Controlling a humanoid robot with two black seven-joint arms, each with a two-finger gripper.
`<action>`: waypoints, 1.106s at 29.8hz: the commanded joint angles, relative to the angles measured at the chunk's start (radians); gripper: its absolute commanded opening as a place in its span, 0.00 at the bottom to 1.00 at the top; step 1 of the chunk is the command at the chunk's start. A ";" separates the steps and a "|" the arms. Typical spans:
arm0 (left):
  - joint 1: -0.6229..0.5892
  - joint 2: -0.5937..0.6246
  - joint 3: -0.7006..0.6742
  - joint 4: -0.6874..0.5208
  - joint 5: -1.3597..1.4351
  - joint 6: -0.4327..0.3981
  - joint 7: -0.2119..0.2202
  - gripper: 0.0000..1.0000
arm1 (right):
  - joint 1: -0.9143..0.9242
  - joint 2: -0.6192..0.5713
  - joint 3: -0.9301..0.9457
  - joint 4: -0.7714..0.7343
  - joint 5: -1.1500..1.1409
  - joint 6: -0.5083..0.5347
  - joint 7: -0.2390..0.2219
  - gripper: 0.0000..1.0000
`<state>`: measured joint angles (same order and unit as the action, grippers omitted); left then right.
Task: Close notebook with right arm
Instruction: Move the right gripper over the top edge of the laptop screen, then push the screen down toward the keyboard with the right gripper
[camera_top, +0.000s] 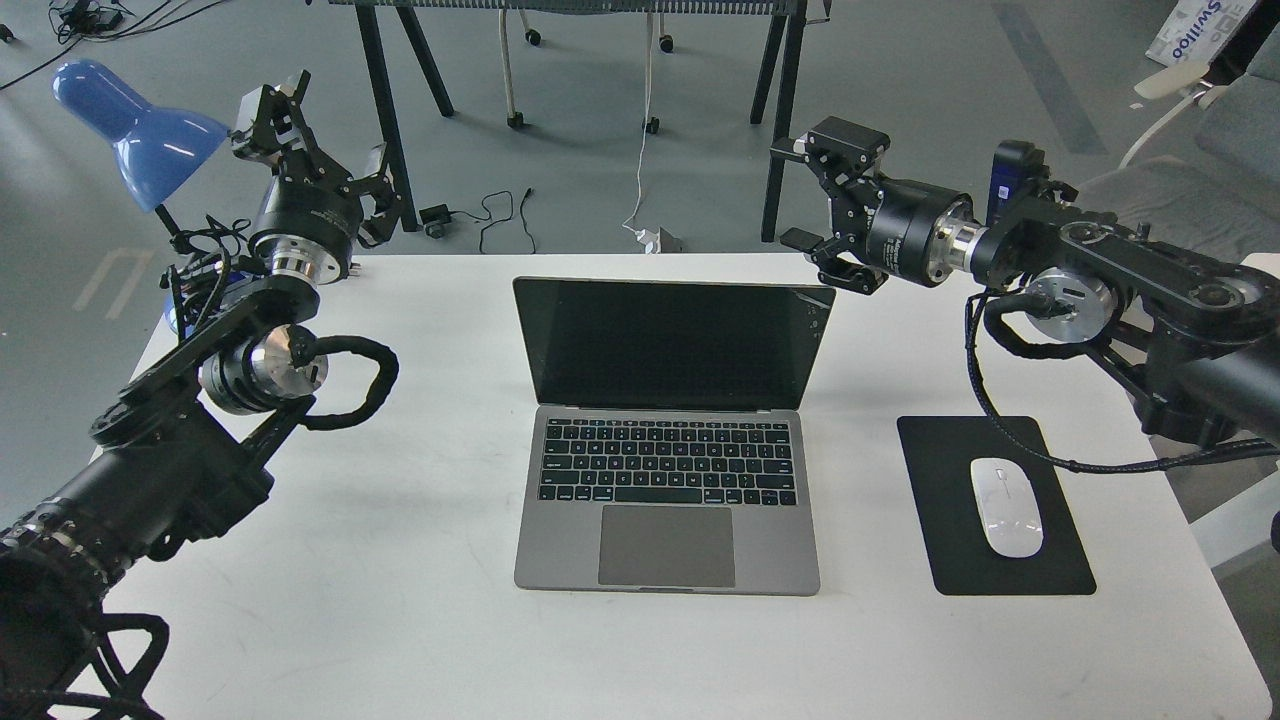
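The notebook (668, 440) is a space-grey laptop lying open in the middle of the white table (400, 620). Its black screen stands up and leans back, its keys and trackpad face me. My right arm reaches in from the right, and its gripper (815, 195) is open and empty. It is just behind and to the right of the screen's top right corner, touching it. My left gripper (320, 125) is open and empty, held high beyond the table's far left corner.
A black mouse pad (1000, 505) with a white mouse (1006, 506) lies right of the notebook, under my right arm's cable. A blue desk lamp (140, 130) stands at the far left corner. Black table legs (775, 140) and cables are on the floor behind.
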<state>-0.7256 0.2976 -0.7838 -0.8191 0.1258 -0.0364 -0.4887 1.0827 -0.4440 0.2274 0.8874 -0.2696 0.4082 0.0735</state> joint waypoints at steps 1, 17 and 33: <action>0.000 0.000 0.000 0.000 0.000 0.000 0.000 1.00 | 0.008 -0.002 -0.013 0.002 -0.023 0.018 0.000 1.00; 0.000 0.000 0.000 0.000 0.000 0.001 0.000 1.00 | 0.000 -0.002 -0.020 0.123 -0.195 0.052 -0.015 1.00; 0.000 0.000 0.000 0.000 0.000 0.001 0.000 1.00 | 0.006 -0.001 -0.187 0.255 -0.197 0.050 -0.026 1.00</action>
<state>-0.7256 0.2976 -0.7838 -0.8191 0.1258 -0.0363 -0.4887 1.0872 -0.4450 0.0793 1.1166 -0.4663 0.4587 0.0490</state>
